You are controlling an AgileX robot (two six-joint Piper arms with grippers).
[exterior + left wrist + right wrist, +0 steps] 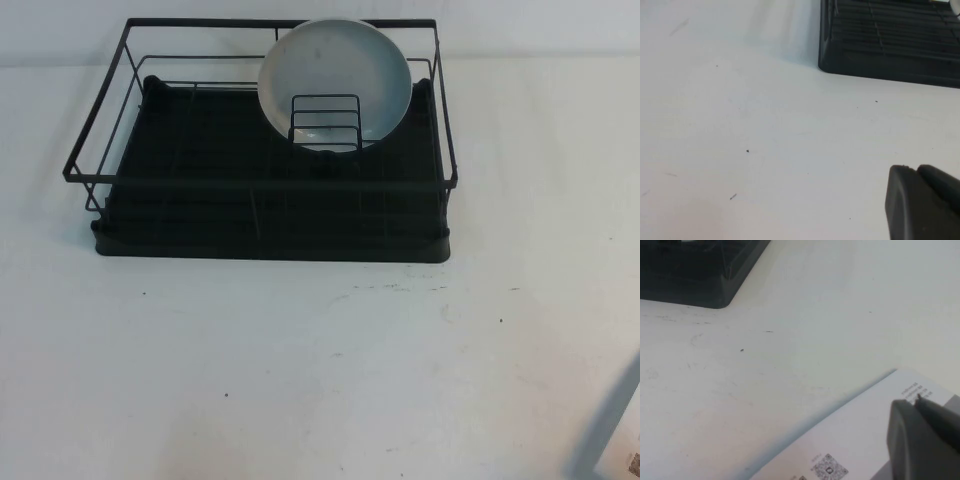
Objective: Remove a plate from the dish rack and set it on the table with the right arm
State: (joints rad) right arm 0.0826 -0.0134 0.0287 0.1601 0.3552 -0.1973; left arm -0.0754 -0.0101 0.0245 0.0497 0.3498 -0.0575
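Bare white table (320,380) fills the near ground, with the dish rack (270,215) beyond it.

We see the pale grey-blue plate (335,75) standing on edge at the far right of the rack, leaning behind the small upright wire divider (325,122), its rim reaching above the rack's far top rail. Our left gripper (922,205) shows only in its wrist view, low over the table on the near side of the rack's corner; its fingers are shut on nothing. Our right gripper (925,437) hangs over a white printed sheet (850,450) at the table's near right, well apart from the rack; it is likewise shut on nothing.
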